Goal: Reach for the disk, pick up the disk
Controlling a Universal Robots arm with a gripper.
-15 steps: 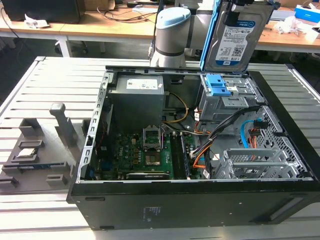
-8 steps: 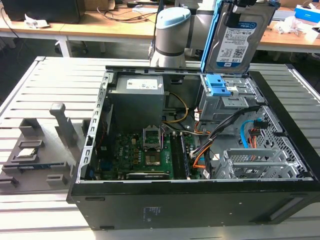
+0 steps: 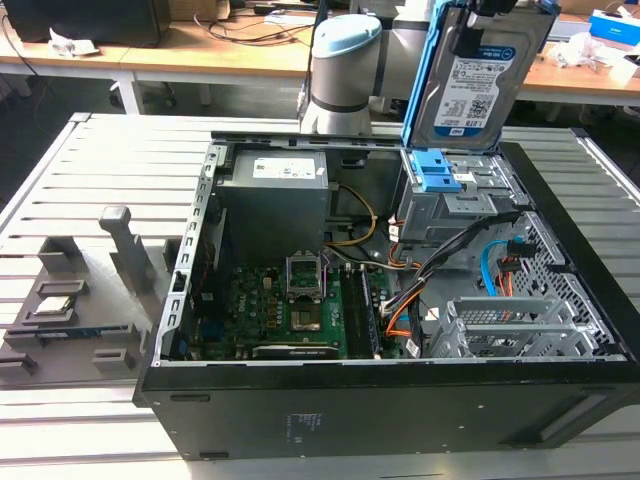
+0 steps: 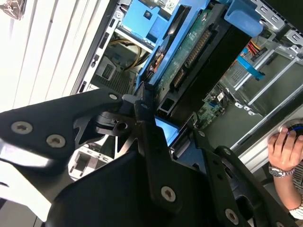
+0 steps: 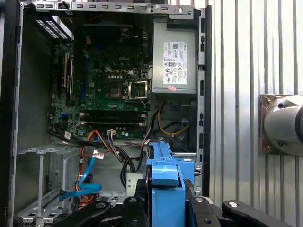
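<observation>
Disk point(image 3: 478, 85) held on edge above the open computer case point(image 3: 570, 320); the pick-up looks all but done.
The claw point(image 5: 165, 191) is clamped on the disk's blue rail frame, just over the drive bay point(image 3: 450, 205). Any further move calls for a firm grip and clearance from the cables point(image 3: 440, 265).

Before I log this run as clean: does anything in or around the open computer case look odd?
The silver-grey rectangular hard drive in its blue plastic frame is not in a bay: it hangs on edge above the black open computer case, clamped in the gripper's jaws. Nothing looks spilled or broken.
</observation>
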